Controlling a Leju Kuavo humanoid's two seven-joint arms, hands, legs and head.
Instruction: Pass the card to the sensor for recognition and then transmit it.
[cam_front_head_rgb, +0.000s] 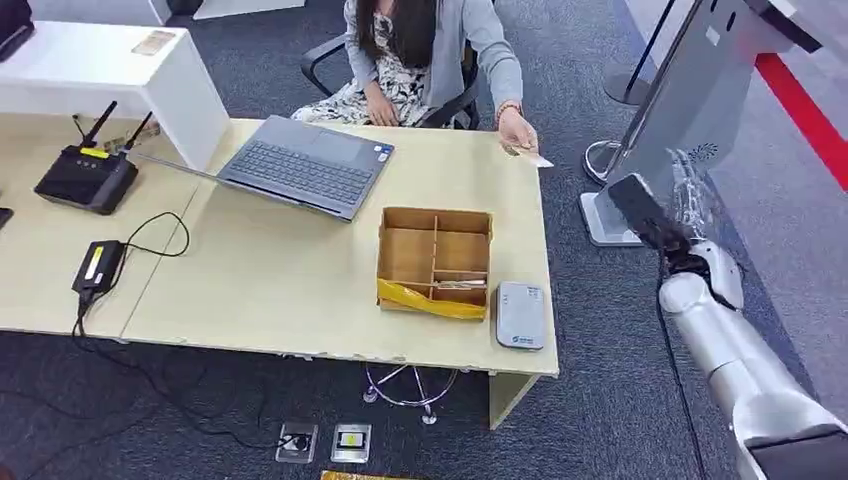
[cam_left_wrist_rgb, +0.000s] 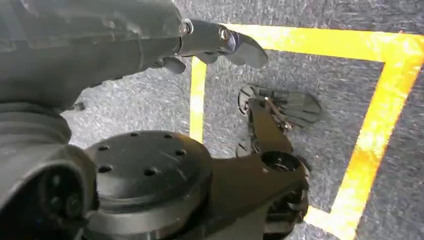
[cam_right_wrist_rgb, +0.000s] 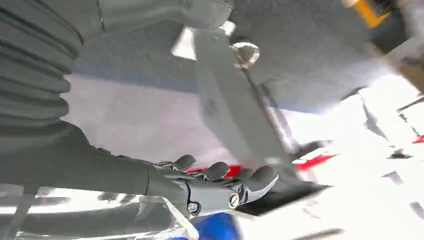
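Several compartments divide the open cardboard box (cam_front_head_rgb: 435, 258); a yellow strip lies across its front edge, and what else is inside I cannot tell. Beside it, at the table's (cam_front_head_rgb: 300, 300) near right corner, sits the grey card reader (cam_front_head_rgb: 520, 315). A person's hand (cam_front_head_rgb: 514, 130) holds the card (cam_front_head_rgb: 538, 159) over the far right edge. The right hand (cam_front_head_rgb: 650, 215) hangs past that edge, released, over carpet. The left hand (cam_left_wrist_rgb: 220, 42) grips nothing.

My right arm (cam_front_head_rgb: 745, 370) is shiny silver and round, my right hand (cam_front_head_rgb: 650, 215) is dark, and my grey fingers (cam_right_wrist_rgb: 220, 172) have little silver screws.
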